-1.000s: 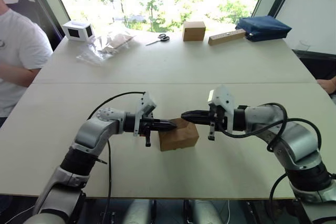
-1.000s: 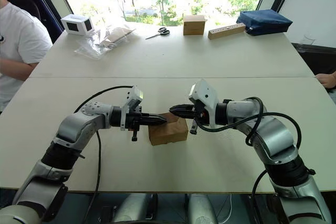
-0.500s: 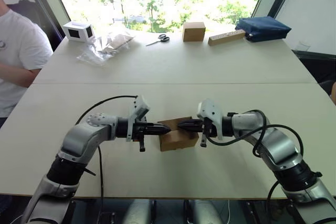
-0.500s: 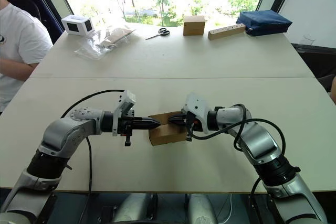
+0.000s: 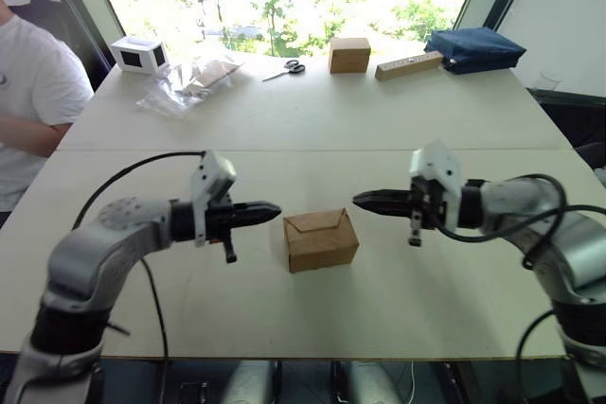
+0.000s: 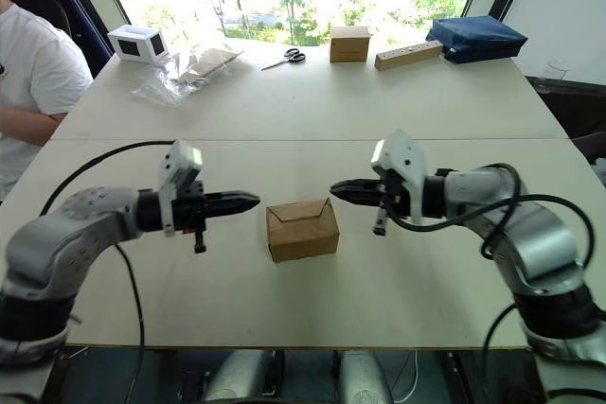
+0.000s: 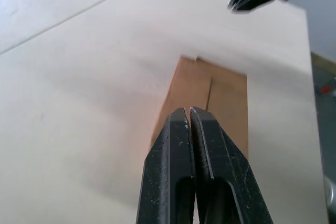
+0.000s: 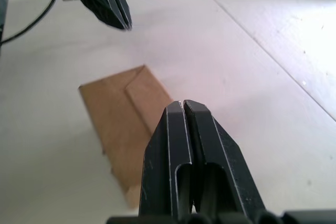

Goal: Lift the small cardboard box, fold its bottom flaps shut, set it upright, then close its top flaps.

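Plain brown small cardboard box upright near pale table's front edge, top flaps folded down. Left gripper and right gripper pinched closed, flanking, box between.

The small cardboard box is plain brown cardboard, matt and unprinted. The counter has a pale, smooth, matt top. Both the left pincer and the right pincer have black fingers of faintly shiny plastic, lightly scuffed.
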Available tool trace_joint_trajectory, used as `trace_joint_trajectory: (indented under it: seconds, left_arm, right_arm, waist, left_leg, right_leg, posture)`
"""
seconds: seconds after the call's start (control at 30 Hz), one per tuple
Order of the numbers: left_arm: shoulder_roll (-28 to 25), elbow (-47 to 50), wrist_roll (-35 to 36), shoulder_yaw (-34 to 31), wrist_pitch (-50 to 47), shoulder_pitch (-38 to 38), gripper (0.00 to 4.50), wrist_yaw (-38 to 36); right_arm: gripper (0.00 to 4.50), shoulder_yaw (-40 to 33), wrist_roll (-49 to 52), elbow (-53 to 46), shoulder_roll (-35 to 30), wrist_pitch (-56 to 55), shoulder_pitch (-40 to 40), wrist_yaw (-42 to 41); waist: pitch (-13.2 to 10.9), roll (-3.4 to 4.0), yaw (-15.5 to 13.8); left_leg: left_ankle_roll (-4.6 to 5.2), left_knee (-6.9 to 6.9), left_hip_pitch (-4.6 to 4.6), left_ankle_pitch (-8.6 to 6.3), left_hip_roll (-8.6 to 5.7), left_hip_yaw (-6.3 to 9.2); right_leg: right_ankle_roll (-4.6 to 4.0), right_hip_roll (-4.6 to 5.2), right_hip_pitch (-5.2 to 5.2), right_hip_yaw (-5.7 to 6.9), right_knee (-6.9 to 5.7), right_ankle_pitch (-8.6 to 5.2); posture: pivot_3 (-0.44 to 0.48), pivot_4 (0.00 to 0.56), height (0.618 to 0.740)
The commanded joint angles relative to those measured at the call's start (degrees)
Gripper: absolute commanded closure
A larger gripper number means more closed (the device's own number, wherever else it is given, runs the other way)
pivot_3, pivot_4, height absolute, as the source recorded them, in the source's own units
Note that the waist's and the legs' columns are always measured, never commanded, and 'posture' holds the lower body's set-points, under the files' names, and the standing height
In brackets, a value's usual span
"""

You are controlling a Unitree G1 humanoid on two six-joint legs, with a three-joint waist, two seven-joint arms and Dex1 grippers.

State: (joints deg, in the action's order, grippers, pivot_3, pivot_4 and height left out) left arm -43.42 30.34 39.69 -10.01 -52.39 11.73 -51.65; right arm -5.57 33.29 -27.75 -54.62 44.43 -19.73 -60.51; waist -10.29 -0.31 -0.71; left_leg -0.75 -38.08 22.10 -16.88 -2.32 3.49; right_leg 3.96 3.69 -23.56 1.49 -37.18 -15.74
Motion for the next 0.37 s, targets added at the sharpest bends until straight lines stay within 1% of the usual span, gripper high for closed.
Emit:
trace_joint_trajectory:
  seconds: [0.03,0.07,0.13,0.27,0.37]
  left_arm:
    - [-3.9,7.6,4.5,-11.8,-0.5,-6.3,4.4,-1.0]
    - [-5.7,8.7,4.8,-15.7,-0.7,-9.9,4.4,-2.4]
    - [-8.1,9.7,5.5,-21.0,-0.8,-14.8,4.4,-4.3]
    - [-10.1,10.0,7.5,-30.6,-0.8,-22.9,4.4,-8.1]
    - [-11.0,9.6,8.1,-34.6,-0.3,-26.7,4.4,-9.7]
  right_arm:
    - [4.5,-6.7,1.0,-0.9,-6.8,-2.3,4.5,-6.7]
    - [4.5,-8.8,1.3,-0.3,-9.0,-2.4,6.2,-8.9]
    - [4.5,-11.6,2.0,0.7,-11.6,-2.9,8.5,-11.5]
    - [4.5,-15.2,2.4,3.0,-14.4,-4.0,10.3,-14.6]
    - [4.5,-16.3,2.5,4.5,-15.5,-4.1,10.1,-15.4]
  waist:
    - [0.0,0.0,-0.1]
    - [0.0,0.0,-0.1]
    - [0.0,0.05,-0.1]
    - [0.0,0.09,0.0]
    - [0.0,0.13,0.0]
  left_leg:
    - [0.0,-0.01,-0.01,0.0,0.0,0.0]
    - [0.0,-0.01,-0.01,0.0,0.01,0.0]
    - [0.02,-0.01,-0.03,-0.01,0.02,-0.01]
    - [0.02,-0.01,-0.09,-0.01,0.04,-0.03]
    - [0.04,-0.01,-0.08,-0.03,0.05,-0.05]
  right_leg:
    - [0.0,0.01,0.01,0.0,0.0,0.0]
    - [-0.01,0.02,0.02,0.0,0.01,0.0]
    - [-0.04,0.03,0.05,0.01,0.06,-0.02]
    - [-0.23,0.03,0.11,0.01,0.07,-0.12]
    - [-0.24,0.03,0.1,0.01,0.1,-0.12]
  posture:
    - [0.0,0.15,0.74]
    - [0.0,0.15,0.74]
    - [0.0,0.15,0.74]
    - [0.0,0.15,0.74]
    - [0.0,0.15,0.74]
